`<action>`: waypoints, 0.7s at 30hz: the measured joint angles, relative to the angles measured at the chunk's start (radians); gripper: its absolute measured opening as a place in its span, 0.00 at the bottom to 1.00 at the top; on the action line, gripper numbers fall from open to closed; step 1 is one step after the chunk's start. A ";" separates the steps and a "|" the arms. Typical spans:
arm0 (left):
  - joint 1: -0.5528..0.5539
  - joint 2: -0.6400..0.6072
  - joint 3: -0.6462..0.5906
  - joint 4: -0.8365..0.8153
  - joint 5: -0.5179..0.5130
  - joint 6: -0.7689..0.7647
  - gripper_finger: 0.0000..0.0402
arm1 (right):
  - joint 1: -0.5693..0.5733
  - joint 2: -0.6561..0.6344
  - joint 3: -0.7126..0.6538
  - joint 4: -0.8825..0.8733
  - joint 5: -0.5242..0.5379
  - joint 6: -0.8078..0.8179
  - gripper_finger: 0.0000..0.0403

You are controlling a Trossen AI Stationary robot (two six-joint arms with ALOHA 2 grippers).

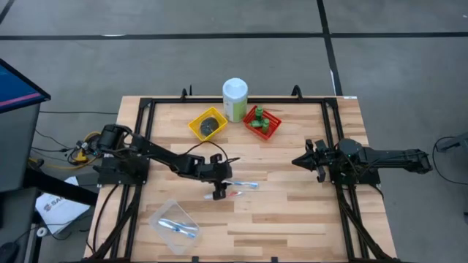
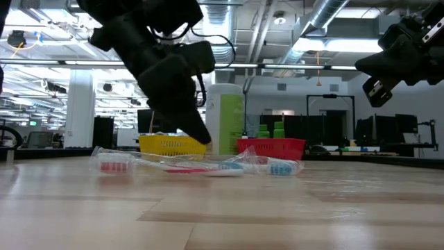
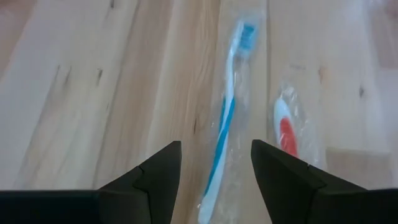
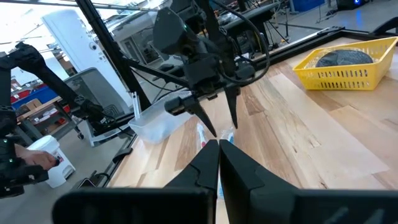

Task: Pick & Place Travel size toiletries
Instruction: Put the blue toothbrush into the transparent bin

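Note:
Two wrapped toothbrushes lie flat on the table's middle: a blue-and-white one (image 3: 227,112) and a red-and-white one (image 3: 286,127), also seen in the high view as the blue (image 1: 246,185) and the red (image 1: 232,194). My left gripper (image 3: 216,152) is open and points down over them, a finger on either side of the blue toothbrush's handle, touching nothing that I can see. More toothbrushes lie in a clear tray (image 1: 174,221). A dark round thing sits in the yellow basket (image 1: 208,124), green bottles in the red basket (image 1: 262,122). My right gripper (image 1: 296,161) is shut and hangs over the table's right side.
A tall pale-green canister with a white cap (image 1: 235,98) stands between the two baskets at the far edge. A black frame (image 1: 143,109) runs round the table top. Bare wood lies between the toothbrushes and the right arm (image 1: 380,157).

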 joint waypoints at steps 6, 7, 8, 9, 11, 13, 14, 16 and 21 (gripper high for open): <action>0.011 0.058 -0.002 0.044 0.030 0.009 0.48 | 0.000 0.001 0.000 0.000 0.000 0.000 0.02; 0.012 0.068 -0.001 0.055 0.040 0.010 0.48 | 0.000 0.000 0.000 0.000 0.000 0.000 0.02; 0.013 0.077 -0.001 0.053 0.046 0.011 0.48 | 0.000 0.001 0.000 0.000 0.000 0.000 0.02; 0.013 0.085 -0.002 0.052 0.056 0.015 0.48 | 0.000 0.001 0.000 0.000 0.000 0.000 0.02; 0.013 0.101 -0.002 0.053 0.073 0.015 0.47 | 0.000 0.001 0.000 0.000 0.000 0.000 0.02; 0.013 0.112 -0.001 0.059 0.075 0.018 0.45 | 0.000 0.001 0.000 -0.001 0.000 0.000 0.02; 0.013 0.118 0.001 0.062 0.078 0.019 0.44 | 0.000 0.001 0.000 0.000 0.000 0.000 0.02; 0.014 0.123 0.002 0.066 0.082 0.018 0.39 | 0.000 0.001 0.000 -0.001 0.000 0.000 0.02; 0.017 0.106 0.000 0.052 0.041 0.018 0.21 | 0.000 0.001 0.000 -0.001 0.000 0.000 0.02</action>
